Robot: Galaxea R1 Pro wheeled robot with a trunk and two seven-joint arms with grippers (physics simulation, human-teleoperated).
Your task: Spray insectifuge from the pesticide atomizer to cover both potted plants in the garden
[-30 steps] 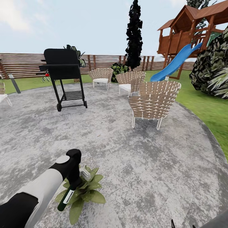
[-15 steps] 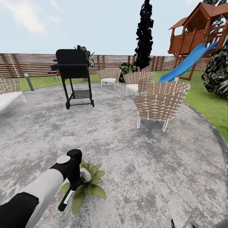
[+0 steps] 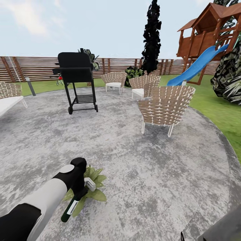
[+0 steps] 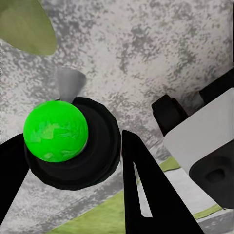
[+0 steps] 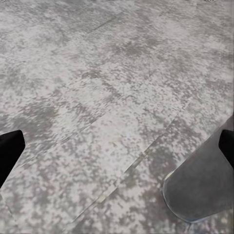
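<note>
The left gripper (image 3: 79,192) is closed around the atomizer (image 3: 71,207), which hangs tilted with its dark green base down toward the camera and its pale trigger head (image 3: 89,183) up by the gripper. The bottle is held just above one potted plant (image 3: 91,191), a low rosette of green leaves standing on the grey patio (image 3: 134,160); the trigger head lies over the leaves in the head view, though whether it touches them cannot be told. In the left wrist view the bottle's round bottom (image 4: 56,130) shows bright green (seen end-on) between the two dark fingers (image 4: 146,195), with a leaf (image 4: 27,24) at the frame's corner and mottled paving behind.

The right gripper shows in its wrist view as two dark fingertips (image 5: 9,148) at opposite edges of the frame, set wide apart with nothing between them, above bare paving; a grey rounded post stands nearby.

Farther across the patio stand a black grill (image 3: 75,78) on a wheeled frame, and three wicker chairs, the nearest (image 3: 165,107) with its back to the camera and two more (image 3: 115,80) behind it. A wicker seat (image 3: 10,95) with a white cushion is at the left edge beside a grey bollard lamp (image 3: 30,86). A slatted wooden fence (image 3: 33,68) runs behind, with a dark cypress (image 3: 152,36), lawn (image 3: 214,107), and a wooden playhouse with a blue slide (image 3: 197,65) to the right
</note>
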